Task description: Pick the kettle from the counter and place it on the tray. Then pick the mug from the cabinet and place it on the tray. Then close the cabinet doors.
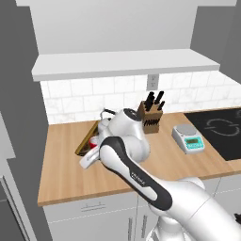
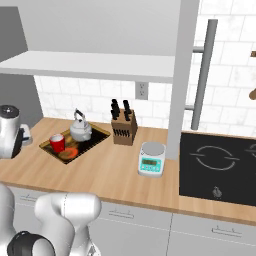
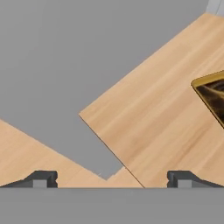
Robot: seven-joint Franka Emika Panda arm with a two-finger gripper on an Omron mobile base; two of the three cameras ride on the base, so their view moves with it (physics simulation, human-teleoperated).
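Note:
The kettle (image 2: 80,129) and the red mug (image 2: 57,143) both stand on the dark, gold-patterned tray (image 2: 92,139), the mug to the kettle's left. In the left base view my arm covers most of the tray (image 1: 87,137); the kettle's handle (image 1: 107,113) and a bit of the mug (image 1: 94,140) peek out. My gripper (image 3: 112,181) is open with nothing between its fingertips (image 3: 41,179), over the counter (image 3: 153,113) left of the tray's corner (image 3: 214,94). The cabinet (image 1: 122,63) stands open. One cabinet door (image 2: 182,75) with its bar handle (image 2: 202,75) sticks out edge-on.
A knife block (image 2: 124,127) stands right of the tray by the tiled wall. A kitchen scale (image 2: 151,159) sits further right, and beyond it a black cooktop (image 2: 220,167). The counter's left end (image 1: 44,160) meets a grey wall.

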